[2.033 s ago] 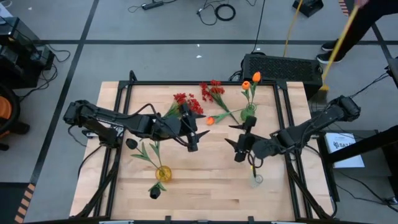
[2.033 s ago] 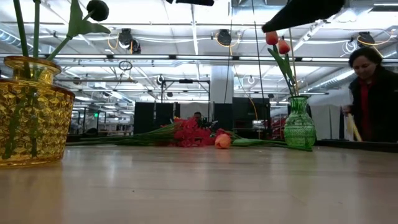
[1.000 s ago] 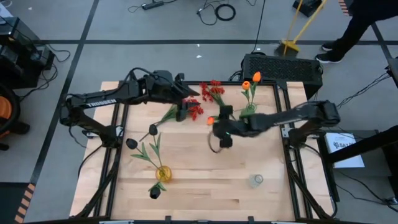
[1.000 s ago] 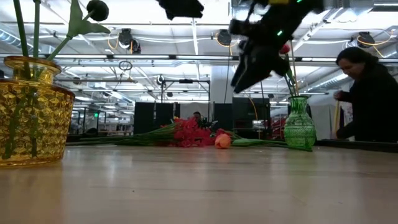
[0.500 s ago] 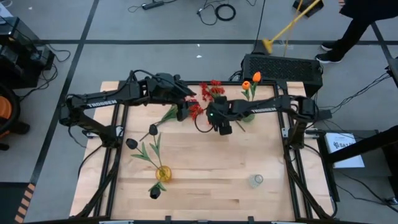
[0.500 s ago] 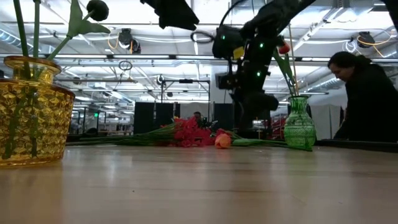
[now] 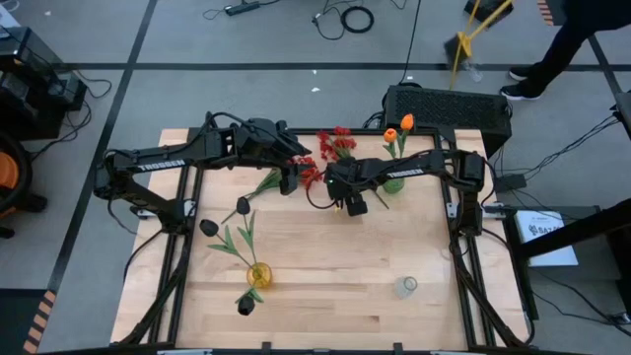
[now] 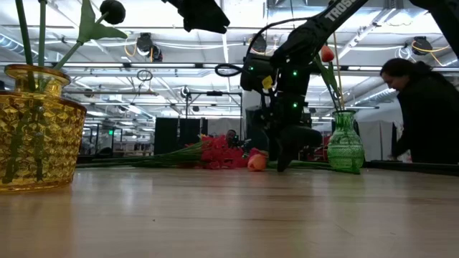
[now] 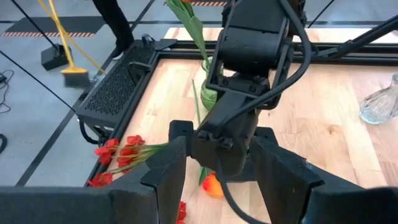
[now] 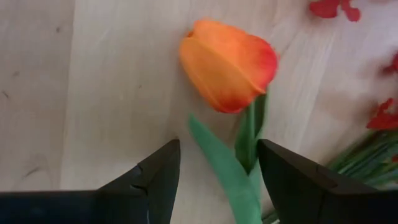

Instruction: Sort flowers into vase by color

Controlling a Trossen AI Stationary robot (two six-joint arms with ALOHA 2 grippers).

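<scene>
An orange tulip (image 10: 227, 65) lies on the table beside red flowers (image 7: 314, 174); its green stem and leaf (image 10: 239, 168) run between the fingers of my open right gripper (image 10: 217, 180), which points down over it (image 8: 280, 156) without touching. My left gripper (image 9: 221, 177) hangs open and empty high above the red flowers (image 7: 293, 174). Two orange tulips (image 7: 399, 126) stand in the green vase (image 7: 394, 179). Black tulips (image 7: 242, 206) stand in the yellow vase (image 7: 258, 274).
A clear glass vase (image 7: 406, 286) stands at the near right. More red flowers (image 7: 337, 143) lie near the far edge. A black case (image 7: 444, 106) sits behind the table. A person (image 8: 423, 107) with a broom moves beyond the table's far right corner.
My right gripper has come down from well above the table to just over the lying orange tulip, shifting slightly toward the far edge and tipping to point more steeply down. The flowers and vases have stayed in place.
</scene>
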